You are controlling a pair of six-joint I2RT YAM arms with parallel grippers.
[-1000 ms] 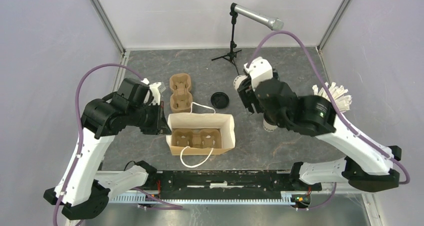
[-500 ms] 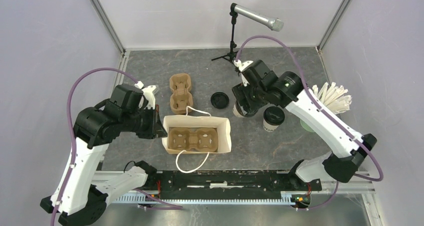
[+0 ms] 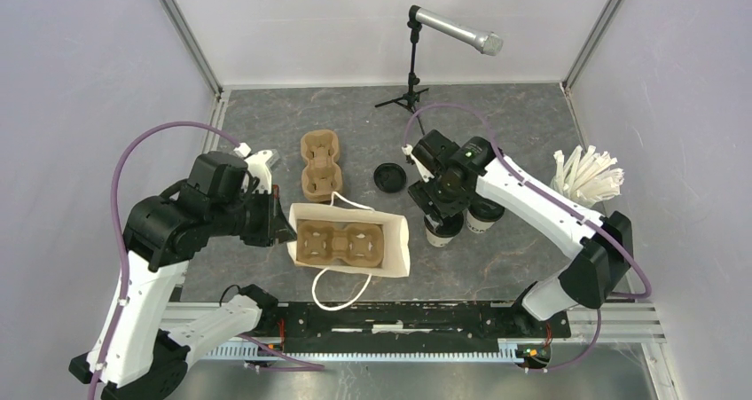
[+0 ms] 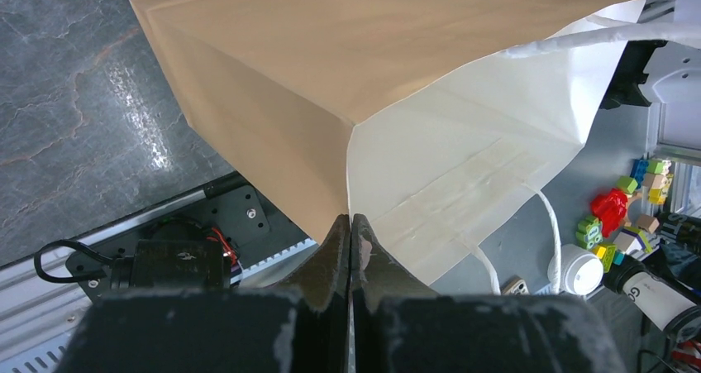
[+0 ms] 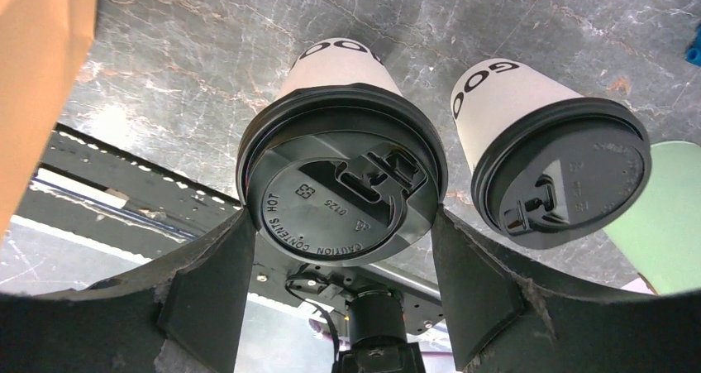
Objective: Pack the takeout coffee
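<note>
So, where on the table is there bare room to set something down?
Bare table lies at the back right, between the microphone stand and the cup of straws, and at the back left beyond the spare carrier. It is crowded between the paper bag, loose lid and free coffee cup, where the right gripper clasps the other coffee cup.

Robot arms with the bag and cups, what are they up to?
They are packing takeout coffee. The left gripper pinches one edge of the white paper bag, which is open at the top with a cardboard carrier inside. The right gripper grips a lidded coffee cup around its rim, just right of the bag. A second lidded cup stands beside it on the table. No cup is in the bag yet.
</note>
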